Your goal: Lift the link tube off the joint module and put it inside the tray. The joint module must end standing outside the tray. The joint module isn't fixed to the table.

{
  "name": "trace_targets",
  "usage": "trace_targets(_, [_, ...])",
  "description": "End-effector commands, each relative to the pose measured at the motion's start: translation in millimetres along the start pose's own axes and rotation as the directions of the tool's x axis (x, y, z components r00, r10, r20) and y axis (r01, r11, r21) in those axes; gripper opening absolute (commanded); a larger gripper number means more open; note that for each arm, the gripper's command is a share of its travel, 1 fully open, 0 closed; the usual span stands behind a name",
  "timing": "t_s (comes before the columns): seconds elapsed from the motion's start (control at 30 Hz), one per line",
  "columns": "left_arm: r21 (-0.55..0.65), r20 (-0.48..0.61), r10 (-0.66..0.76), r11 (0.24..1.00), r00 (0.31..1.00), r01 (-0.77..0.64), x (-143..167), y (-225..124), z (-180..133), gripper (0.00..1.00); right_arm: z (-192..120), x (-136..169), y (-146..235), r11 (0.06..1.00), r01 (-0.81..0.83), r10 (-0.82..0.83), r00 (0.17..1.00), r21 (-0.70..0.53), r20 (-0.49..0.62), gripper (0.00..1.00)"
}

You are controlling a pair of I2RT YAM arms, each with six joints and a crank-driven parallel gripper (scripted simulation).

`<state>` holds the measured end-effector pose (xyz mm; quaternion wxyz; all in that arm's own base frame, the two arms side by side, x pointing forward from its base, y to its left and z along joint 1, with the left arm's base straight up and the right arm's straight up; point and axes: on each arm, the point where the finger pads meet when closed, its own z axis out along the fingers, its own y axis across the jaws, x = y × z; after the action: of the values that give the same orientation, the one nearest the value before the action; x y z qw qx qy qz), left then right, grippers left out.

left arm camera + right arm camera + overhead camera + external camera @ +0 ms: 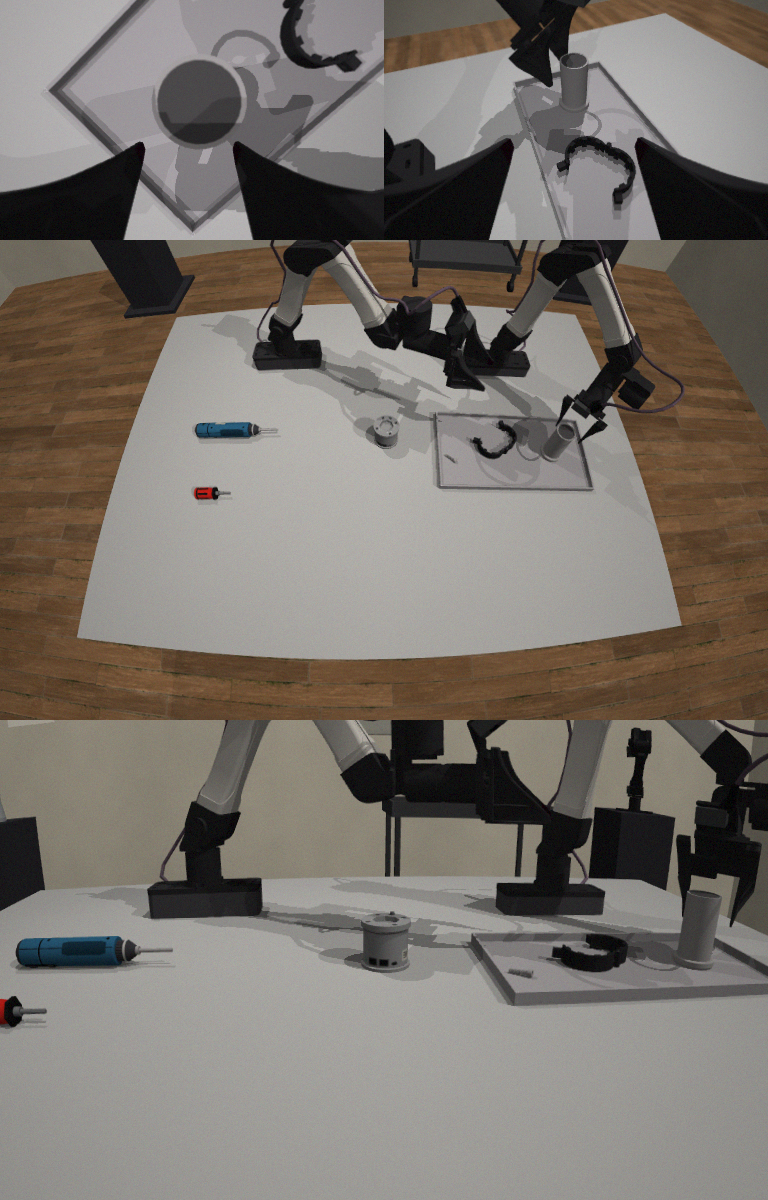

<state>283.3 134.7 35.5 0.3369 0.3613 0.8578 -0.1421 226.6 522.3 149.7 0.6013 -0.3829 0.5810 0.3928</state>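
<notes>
The grey link tube [558,444] [700,929] [574,87] stands upright inside the tray [515,488] [640,995], near its right end in the top and exterior views. My left gripper [568,433] [707,919] [188,144] is open, fingers pointing down beside the tube's top; in the left wrist view the tube's open mouth lies just beyond the fingertips. The joint module [386,435] [385,943], a short grey cylinder, stands upright on the table outside the tray, with nothing on top. My right gripper [485,375] [574,141] is open and empty, raised behind the tray.
A black curved clamp [512,435] [594,961] and a small grey pin [450,457] [521,972] lie in the tray. A blue power screwdriver [223,429] [84,950] and a red screwdriver [203,493] lie on the table's left side.
</notes>
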Motion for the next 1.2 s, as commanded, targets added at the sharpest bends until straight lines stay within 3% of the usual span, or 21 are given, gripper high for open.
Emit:
trace_targets(0.0, [0.001, 0.019, 0.053, 0.999, 0.998, -0.053, -18.3, 2.9, -32.7, 0.81, 6.7, -26.3, 0.8, 1.0, -0.009, 0.009, 0.998, 0.007, 0.066, 1.0])
trace_targets(0.17, [-0.003, 0.005, 0.023, 1.0, 1.0, -0.023, -16.2, 2.9, -44.9, 0.81, 6.7, -26.3, 0.8, 1.0, -0.009, 0.009, 0.998, 0.007, 0.066, 1.0])
trace_targets(0.4, [-0.131, -0.012, -0.121, 0.984, 0.993, 0.119, -15.5, 9.3, -48.8, 0.81, 6.7, -26.3, 0.9, 1.0, -0.009, 0.009, 0.998, 0.007, 0.066, 1.0])
trace_targets(0.6, [-0.259, 0.037, -0.262, 0.93, 0.964, 0.262, -24.6, 6.4, -54.3, 0.81, 6.7, -26.3, 0.9, 1.0, -0.009, 0.009, 0.998, 0.007, 0.066, 1.0])
trace_targets(0.87, [-0.308, 0.121, -0.271, 0.904, 0.955, 0.296, -36.3, 1.3, -51.9, 0.81, 6.7, -26.3, 0.9, 1.0, -0.009, 0.009, 0.998, 0.007, 0.066, 1.0])
trace_targets(1.17, [-0.234, 0.153, -0.204, 0.943, 0.967, 0.236, -53.5, -9.9, -31.7, 0.81, 6.7, -26.3, 0.9, 1.0, -0.009, 0.009, 0.998, 0.007, 0.066, 1.0])
